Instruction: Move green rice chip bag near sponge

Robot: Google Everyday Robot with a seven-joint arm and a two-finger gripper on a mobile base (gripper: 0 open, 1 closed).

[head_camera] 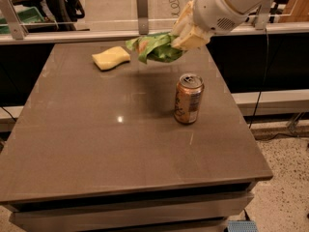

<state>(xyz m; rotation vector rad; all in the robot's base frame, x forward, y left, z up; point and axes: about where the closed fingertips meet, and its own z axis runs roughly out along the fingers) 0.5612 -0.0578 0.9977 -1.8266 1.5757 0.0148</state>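
Observation:
The green rice chip bag (155,47) hangs crumpled in the air above the far middle of the table, held at its right end by my gripper (186,35). The gripper's cream-yellow fingers are shut on the bag. The white arm reaches in from the upper right. The pale yellow sponge (111,57) lies flat on the table at the far left, a short way left of the bag and lower than it.
A copper-coloured drink can (188,98) stands upright right of the table's middle, below and in front of the gripper. The grey-brown table (96,144) has a rail and glass partition (72,33) behind its far edge. Floor drops off at the right.

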